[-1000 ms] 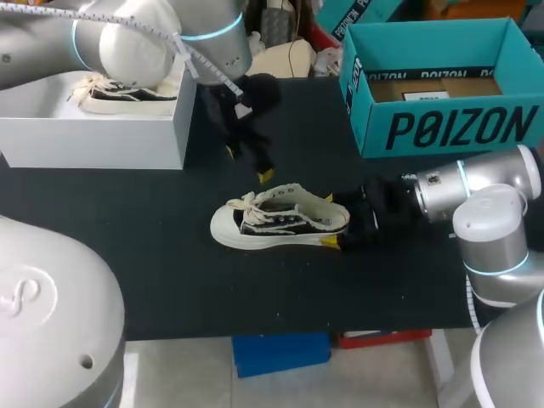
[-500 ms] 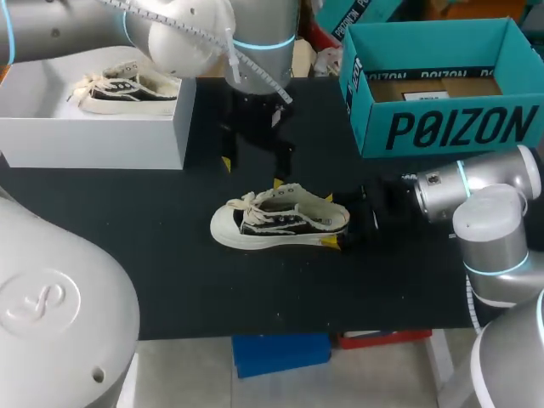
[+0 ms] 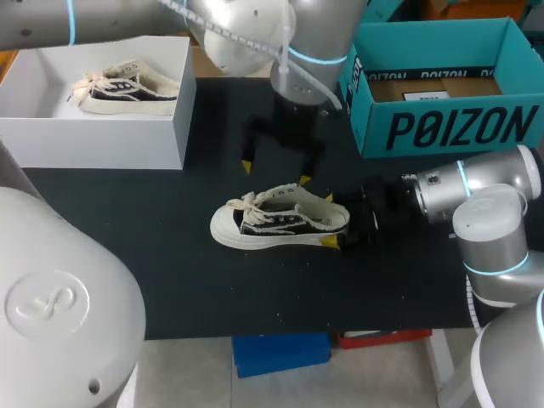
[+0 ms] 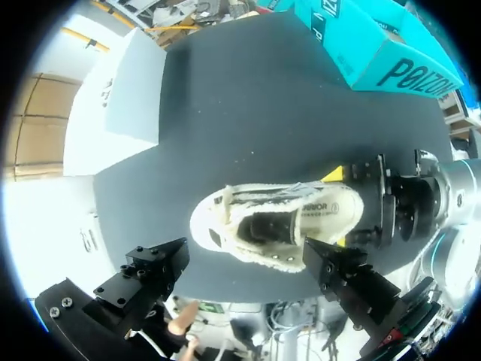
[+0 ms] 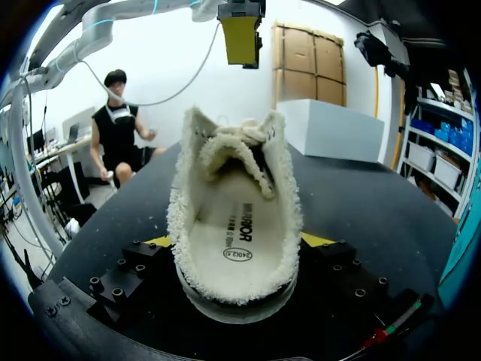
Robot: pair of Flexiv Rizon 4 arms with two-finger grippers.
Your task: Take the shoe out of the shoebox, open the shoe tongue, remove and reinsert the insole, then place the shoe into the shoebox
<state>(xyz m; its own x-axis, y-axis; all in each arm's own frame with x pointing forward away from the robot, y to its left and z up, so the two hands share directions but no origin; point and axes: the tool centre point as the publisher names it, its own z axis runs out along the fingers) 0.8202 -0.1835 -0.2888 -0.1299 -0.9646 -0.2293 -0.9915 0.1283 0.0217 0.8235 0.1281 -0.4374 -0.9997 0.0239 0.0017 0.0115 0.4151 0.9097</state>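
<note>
Heel of shoe (image 3: 272,223) hides most of right fingers (image 3: 330,242).

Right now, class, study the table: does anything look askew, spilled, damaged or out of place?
Nothing stands out. The shoe stands upright on its sole, heel gripped by the right gripper; the left gripper hangs open above it; the other shoe sits in the white box.

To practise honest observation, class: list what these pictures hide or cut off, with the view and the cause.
Insole: toe end, right wrist view, hidden under the tongue.
Teal box: front part of its floor, head view, hidden by its own front wall.
Left pincer: yellow tips, left wrist view, only black finger backs show.
White box: far rim, head view, covered by the left arm.
</note>
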